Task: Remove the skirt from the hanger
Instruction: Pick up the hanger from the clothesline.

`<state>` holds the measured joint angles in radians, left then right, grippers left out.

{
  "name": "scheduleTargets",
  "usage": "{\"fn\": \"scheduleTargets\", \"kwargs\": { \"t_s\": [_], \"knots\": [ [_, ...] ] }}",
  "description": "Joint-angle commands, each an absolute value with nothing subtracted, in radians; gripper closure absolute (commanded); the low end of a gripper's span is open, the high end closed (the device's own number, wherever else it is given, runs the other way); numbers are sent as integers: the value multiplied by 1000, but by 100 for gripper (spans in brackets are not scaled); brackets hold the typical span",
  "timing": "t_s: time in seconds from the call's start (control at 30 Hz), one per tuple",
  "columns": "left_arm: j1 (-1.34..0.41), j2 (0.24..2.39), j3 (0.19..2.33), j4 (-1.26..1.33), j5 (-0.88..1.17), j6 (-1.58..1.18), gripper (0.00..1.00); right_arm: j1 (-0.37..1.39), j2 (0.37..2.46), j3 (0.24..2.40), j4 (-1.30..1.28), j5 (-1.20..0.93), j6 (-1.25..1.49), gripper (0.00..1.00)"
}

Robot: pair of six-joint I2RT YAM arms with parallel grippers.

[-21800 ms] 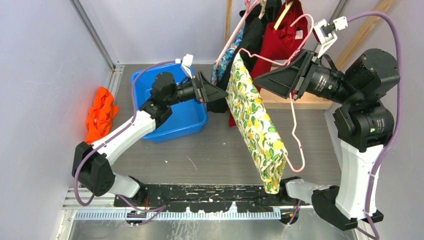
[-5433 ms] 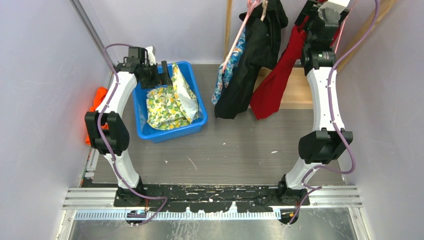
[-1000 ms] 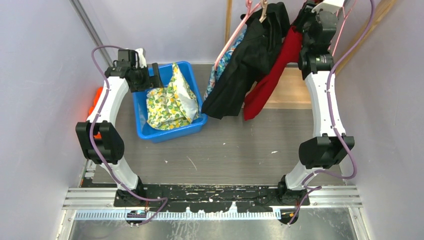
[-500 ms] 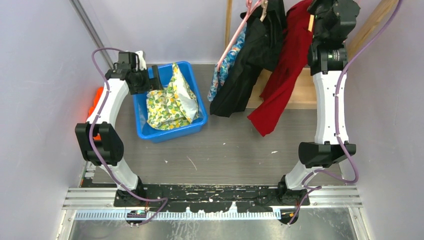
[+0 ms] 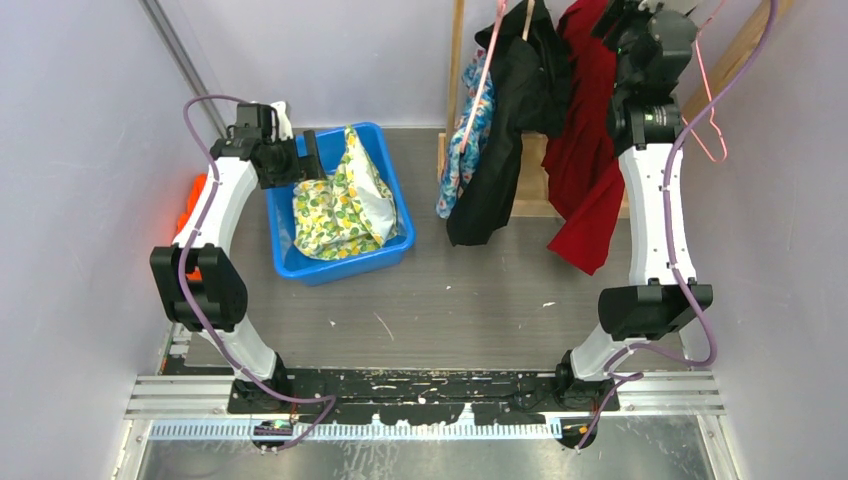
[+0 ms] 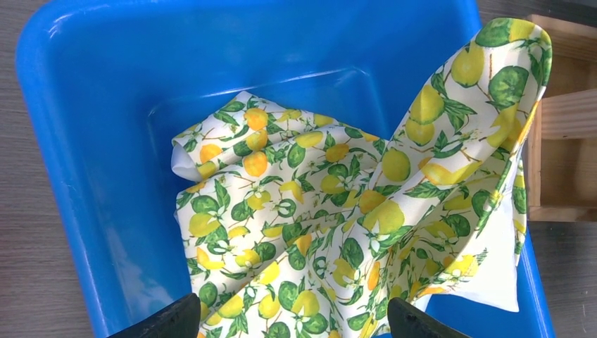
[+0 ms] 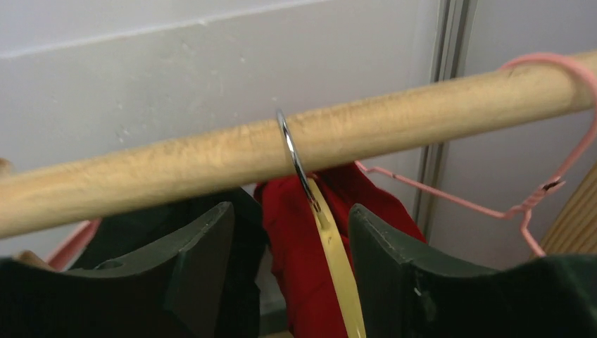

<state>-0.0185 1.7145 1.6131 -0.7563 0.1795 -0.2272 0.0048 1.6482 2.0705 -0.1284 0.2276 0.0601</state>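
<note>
The tabletop (image 5: 450,300) nearest you is grey planks. Mid-left sits the blue bin (image 5: 350,262) w/ the skirt (image 5: 340,210), lemon print, bunched inside. One fold stands up vs the bin's right wall, and the skirt's on no hanger. Your L claw (image 6: 292,327) hovers over the bin's far-left corner, fingers spread wide w/ nothing in them; the skirt's just below it in the wrist view. An orange cloth (image 5: 190,205) lies left of the bin, partly behind the L arm.

Further back on the right, a black garment (image 5: 500,150) and a red garment (image 5: 585,190) hang from the rod (image 7: 211,158). Your R claw (image 7: 292,274) is up at the rod, fingers apart, gripping nothing. A yellow hanger (image 7: 338,274) w/ a metal hook over the rod runs btw them, closer to the right finger; can't tell if it touches. The pink hanger (image 7: 542,190) hooks the rod's right end, bare, beside the red garment.
</note>
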Motion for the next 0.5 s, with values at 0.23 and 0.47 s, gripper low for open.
{"fn": "scheduleTargets", "kwargs": {
  "t_s": [0.23,0.47],
  "knots": [
    [-14,1816,1688,-679,224,-219,1,9,1534,2018,-225,369,29,30],
    [-15,1891,1717,-631,263,-242,1,9,1546,2060,-269,403,-23,30]
  ]
}}
